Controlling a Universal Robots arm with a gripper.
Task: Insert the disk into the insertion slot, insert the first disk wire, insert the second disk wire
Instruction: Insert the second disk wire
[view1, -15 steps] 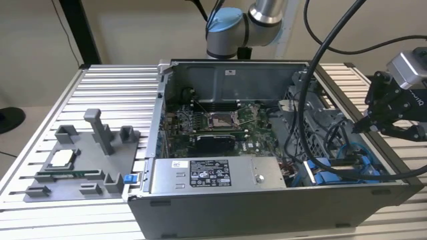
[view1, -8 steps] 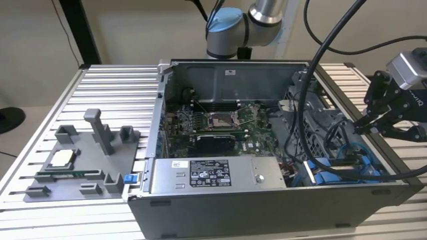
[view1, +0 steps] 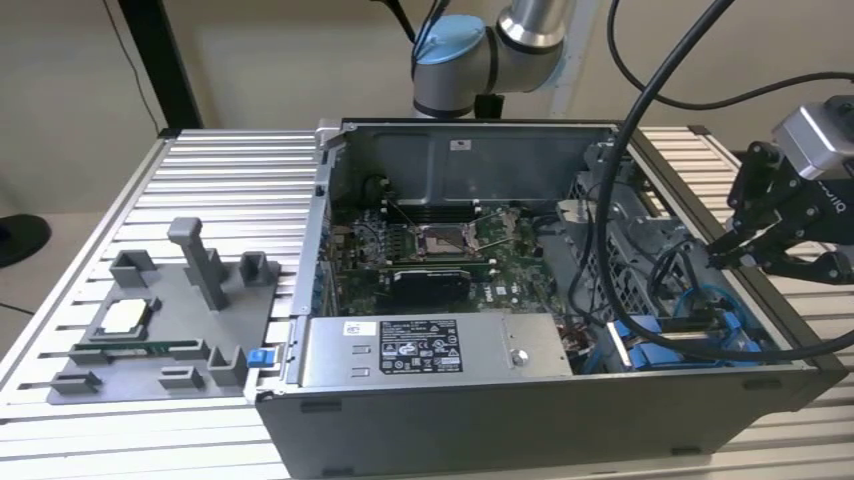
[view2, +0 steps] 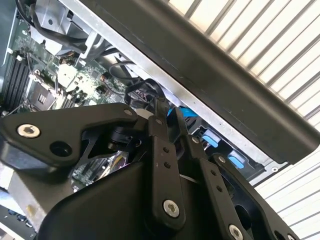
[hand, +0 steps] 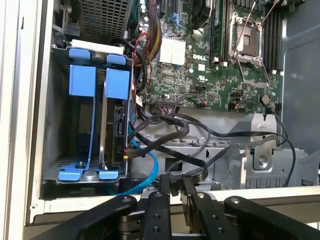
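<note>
The disk (hand: 114, 131) stands on edge in the drive cage's slot, clipped in its blue frame (hand: 118, 82); in the exterior view the cage (view1: 657, 350) is at the case's front right corner. A thin blue wire (hand: 152, 175) curves away from the disk's edge. My gripper (hand: 175, 182) hangs just outside the case wall beside the cage, with its fingers (hand: 158, 202) close together on the end of a black disk wire (hand: 192, 172) that loops back to the board. In the exterior view the gripper (view1: 734, 255) is above the case's right wall.
The open computer case (view1: 534, 410) lies on a slatted table (view1: 240, 180), with the motherboard (view1: 441, 260) and a grey power-supply box (view1: 427, 350) inside. A second blue frame (hand: 82, 80) sits beside the disk. Loose black cables (hand: 170, 120) cross the case. A grey fixture (view1: 160, 330) with parts lies at the exterior view's left.
</note>
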